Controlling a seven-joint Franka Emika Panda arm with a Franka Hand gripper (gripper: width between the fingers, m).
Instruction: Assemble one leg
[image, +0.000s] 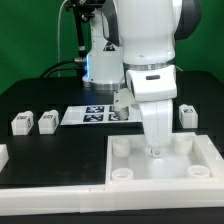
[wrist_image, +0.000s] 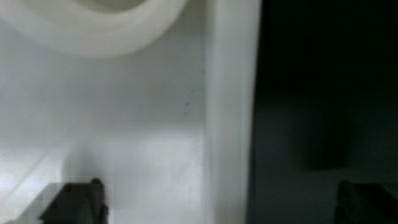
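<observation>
The gripper (image: 153, 150) hangs low over the big white panel (image: 160, 170), tips just above it, near its back edge. Wrist view: fingers (wrist_image: 71, 201) spread wide, nothing btwn them. The panel (wrist_image: 143, 120) edge runs btwn the two, so one finger is over panel and the other over black table (wrist_image: 329, 80). A round corner socket (wrist_image: 116, 20) is near the fingers but not under them.

So no leg in hand. The legs I can make out lie on the table (image: 40, 95), none touching the fingers:
- closest leg (image: 186, 115): near, just beyond the panel, twd the exterior view's right
- second leg (image: 47, 121) and third leg (image: 20, 123): side by side, well apart from the fingers, twd the exterior view's left
- poss. a fourth behind the arm, too hidden to be sure

Sockets that show look empty, so I'd say the job is at the pick-up step, w/ the grab not yet done.

Next move, as I judge it: lift clear of the panel, go over to a leg (closest one is the obvious pick) and drop the open fingers either side of the post. Then close square on it so it can go end-on into a socket. Can't tell from here which way the leg's end faces, so wrist may need turning first.
</observation>
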